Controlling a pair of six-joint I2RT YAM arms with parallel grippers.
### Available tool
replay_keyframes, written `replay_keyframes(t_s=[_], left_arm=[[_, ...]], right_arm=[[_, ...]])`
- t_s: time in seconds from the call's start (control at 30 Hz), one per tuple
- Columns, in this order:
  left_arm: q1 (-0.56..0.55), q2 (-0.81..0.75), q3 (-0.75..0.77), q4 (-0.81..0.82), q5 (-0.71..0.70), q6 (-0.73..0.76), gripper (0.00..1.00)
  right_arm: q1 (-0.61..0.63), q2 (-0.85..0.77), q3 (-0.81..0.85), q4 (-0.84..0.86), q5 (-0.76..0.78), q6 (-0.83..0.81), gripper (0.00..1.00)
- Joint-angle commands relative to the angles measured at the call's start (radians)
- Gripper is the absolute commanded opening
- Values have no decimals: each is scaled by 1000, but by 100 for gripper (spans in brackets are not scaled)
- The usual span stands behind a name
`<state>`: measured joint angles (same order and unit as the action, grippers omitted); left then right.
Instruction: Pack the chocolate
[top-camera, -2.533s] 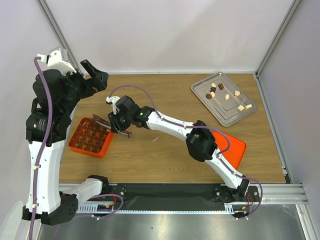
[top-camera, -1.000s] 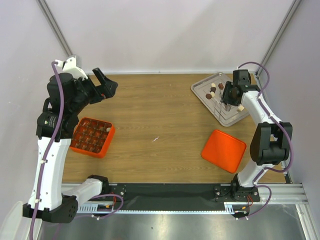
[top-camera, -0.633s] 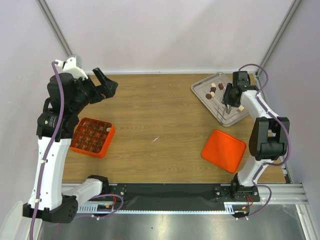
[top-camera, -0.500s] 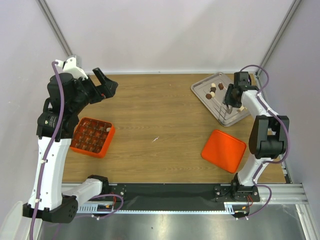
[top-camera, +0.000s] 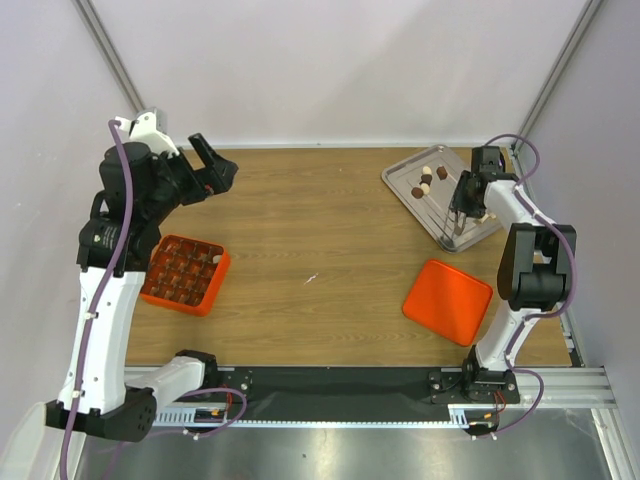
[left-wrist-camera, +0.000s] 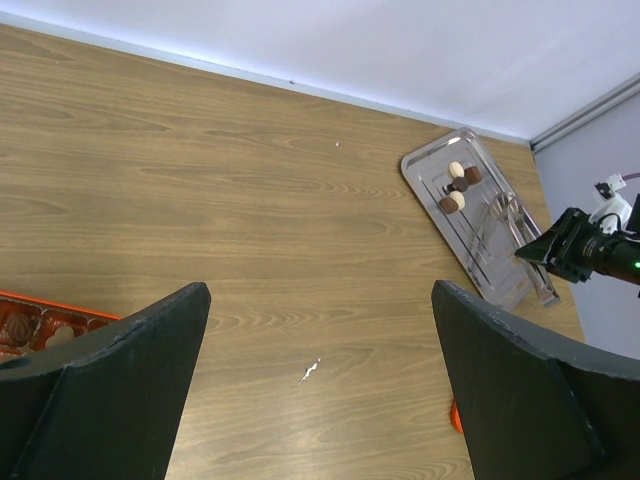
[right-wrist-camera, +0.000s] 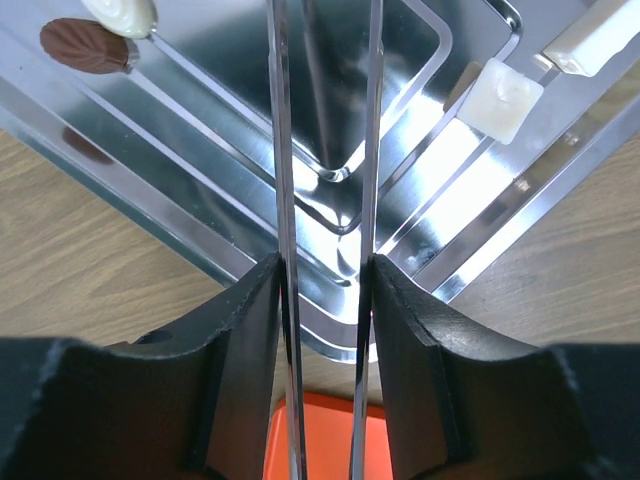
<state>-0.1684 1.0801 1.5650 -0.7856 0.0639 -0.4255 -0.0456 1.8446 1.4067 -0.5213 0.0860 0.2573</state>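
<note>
The right gripper (right-wrist-camera: 325, 275) is clamping tongs (right-wrist-camera: 283, 150) over the tray (right-wrist-camera: 180, 130), the left gripper (left-wrist-camera: 320, 295) is spread wide; thin tongs could be dropping smooth chocolate (right-wrist-camera: 85, 45).

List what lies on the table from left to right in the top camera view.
orange gridded box → small white scrap → metal tray carrying the chocolate. The orange lid lies nearer the arms but overlaps the tray's span, so it is left out.

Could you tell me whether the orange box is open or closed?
Open: the box shows its cells from above, and its lid lies apart on the table.
</note>
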Motion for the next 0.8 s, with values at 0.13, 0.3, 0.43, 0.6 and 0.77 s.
replay_keyframes(t_s=[0.13, 0.3, 0.43, 0.6, 0.77], left_arm=[[7, 9, 0, 42, 11, 14, 100], [7, 12, 12, 39, 11, 14, 100], [7, 12, 32, 37, 10, 14, 100], [7, 14, 35, 37, 5, 10, 100], [7, 32, 35, 29, -16, 17, 100]], right_arm=[[-17, 13, 29, 38, -46, -3, 41], [-19, -7, 29, 27, -75, 2, 38], [-19, -65, 28, 7, -112, 5, 38], [-17, -119, 21, -23, -161, 13, 38], [10, -171, 2, -37, -209, 17, 37]])
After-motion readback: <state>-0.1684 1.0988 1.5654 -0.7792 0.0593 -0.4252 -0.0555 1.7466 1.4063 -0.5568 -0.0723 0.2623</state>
